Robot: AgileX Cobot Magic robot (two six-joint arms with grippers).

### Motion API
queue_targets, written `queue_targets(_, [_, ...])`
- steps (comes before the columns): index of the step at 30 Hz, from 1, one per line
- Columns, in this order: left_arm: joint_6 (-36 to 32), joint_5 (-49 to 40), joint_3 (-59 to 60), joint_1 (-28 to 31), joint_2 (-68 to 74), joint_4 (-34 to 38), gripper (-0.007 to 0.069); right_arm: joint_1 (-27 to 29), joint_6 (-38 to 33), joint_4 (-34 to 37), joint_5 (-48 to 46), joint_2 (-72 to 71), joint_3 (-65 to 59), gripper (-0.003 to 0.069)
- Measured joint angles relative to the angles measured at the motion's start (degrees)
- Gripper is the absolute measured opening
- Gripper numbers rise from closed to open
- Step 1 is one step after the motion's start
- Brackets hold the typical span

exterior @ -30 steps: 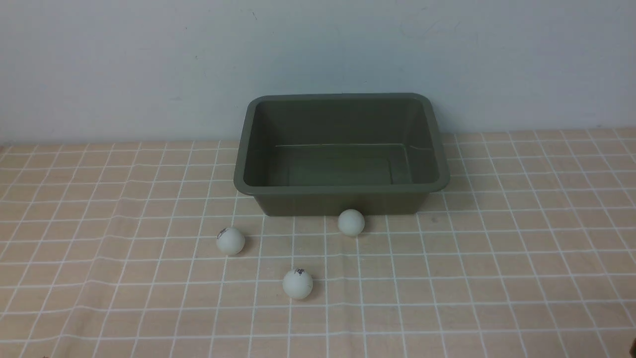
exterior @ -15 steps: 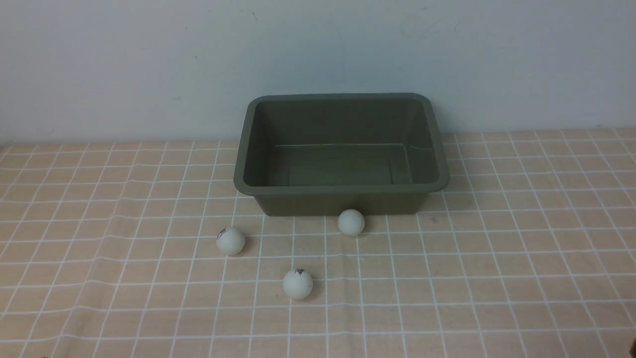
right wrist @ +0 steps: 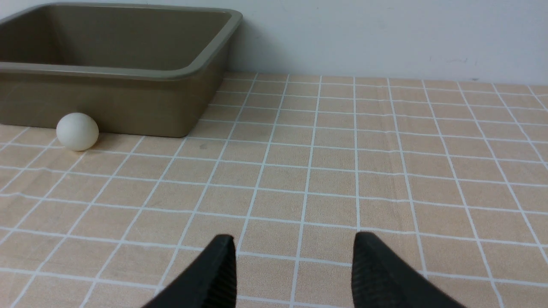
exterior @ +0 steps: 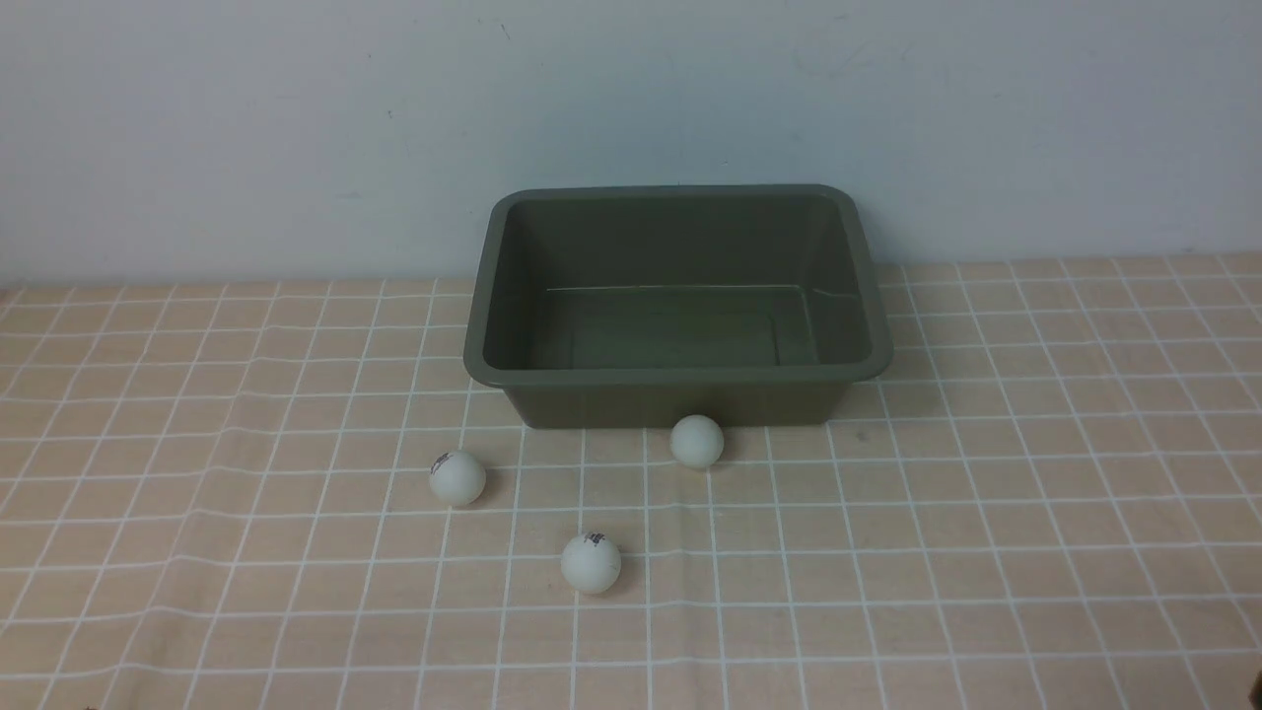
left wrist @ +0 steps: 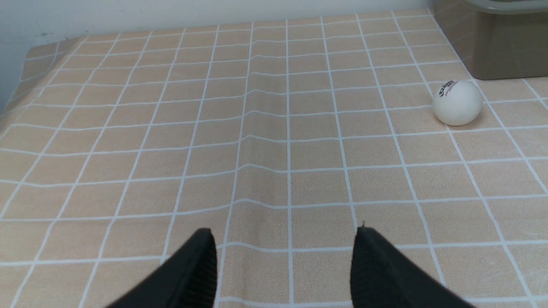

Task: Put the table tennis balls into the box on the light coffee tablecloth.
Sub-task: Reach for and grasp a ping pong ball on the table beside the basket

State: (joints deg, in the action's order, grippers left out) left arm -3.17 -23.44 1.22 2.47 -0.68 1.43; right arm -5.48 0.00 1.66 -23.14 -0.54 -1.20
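The box point(exterior: 680, 396), a dark olive-green tub with rounded corners and a flared rim, sits upright on the cloth point(exterior: 986, 572), towards 12 o'clock in the front view, near the pale wall point(exterior: 246, 138). The cloth is light peach-tan with thin white grid lines and a few soft creases. Three white balls lie outside the box. Taking the box's middle as the centre of the dial, the first ball point(exterior: 697, 442) is at 6 o'clock, right by the near wall of the box; the second ball point(exterior: 592, 564), bearing a small dark mark, is at about 7 o'clock, farther out; the third ball point(exterior: 457, 479), also marked, is at about 8 o'clock. The left pincer point(left wrist: 284, 267) stands open, its dark fingers apart with bare cloth between them. The right pincer point(right wrist: 295, 269) is open as well and grips nothing.
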Motion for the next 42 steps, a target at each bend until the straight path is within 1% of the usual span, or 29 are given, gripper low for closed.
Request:
queue_targets(14, [0.0, 0.0, 0.0, 0.0, 0.0, 0.0, 0.0351, 0.0, 0.0, 0.0, 0.5, 0.0, -0.1, 0.0347])
queue_targets(16, [0.0, 0.0, 0.0, 0.0, 0.0, 0.0, 0.0351, 0.0, 0.4, 1.2, 2.2, 0.0, -0.2, 0.0347])
queue_targets(19, [0.0, 0.0, 0.0, 0.0, 0.0, 0.0, 0.0351, 0.0, 1.0, 4.8, 4.1, 0.0, -0.1, 0.0347])
queue_targets(22, [0.0, 0.0, 0.0, 0.0, 0.0, 0.0, 0.0351, 0.0, 1.4, 8.9, 2.5, 0.0, 5.0, 0.0347])
queue_targets(24, [0.0, 0.0, 0.0, 0.0, 0.0, 0.0, 0.0351, 0.0, 1.1, 9.5, 0.2, 0.0, 10.0, 0.0347])
queue_targets(25, [0.0, 0.0, 0.0, 0.0, 0.0, 0.0, 0.0351, 0.0, 1.0, 9.5, 0.2, 0.0, 10.6, 0.0347])
queue_targets(28, [0.0, 0.0, 0.0, 0.0, 0.0, 0.0, 0.0351, 0.0, -1.5, 9.8, -6.2, 0.0, 18.2, 0.0347])
queue_targets(31, [0.0, 0.0, 0.0, 0.0, 0.0, 0.0, 0.0351, 0.0, -2.6, 10.5, -9.2, 0.0, 23.1, 0.0347])
queue_targets(33, [0.0, 0.0, 0.0, 0.0, 0.0, 0.0, 0.0351, 0.0, -2.9, 11.5, -9.0, 0.0, 25.0, 0.0347])
queue_targets(39, [0.0, 0.0, 0.0, 0.0, 0.0, 0.0, 0.0351, 0.0, -2.9, 15.2, -7.3, 0.0, 25.2, 0.0347])
queue_targets(42, [0.0, 0.0, 0.0, 0.0, 0.0, 0.0, 0.0351, 0.0, -2.7, 15.6, -7.2, 0.0, 25.2, 0.0347])
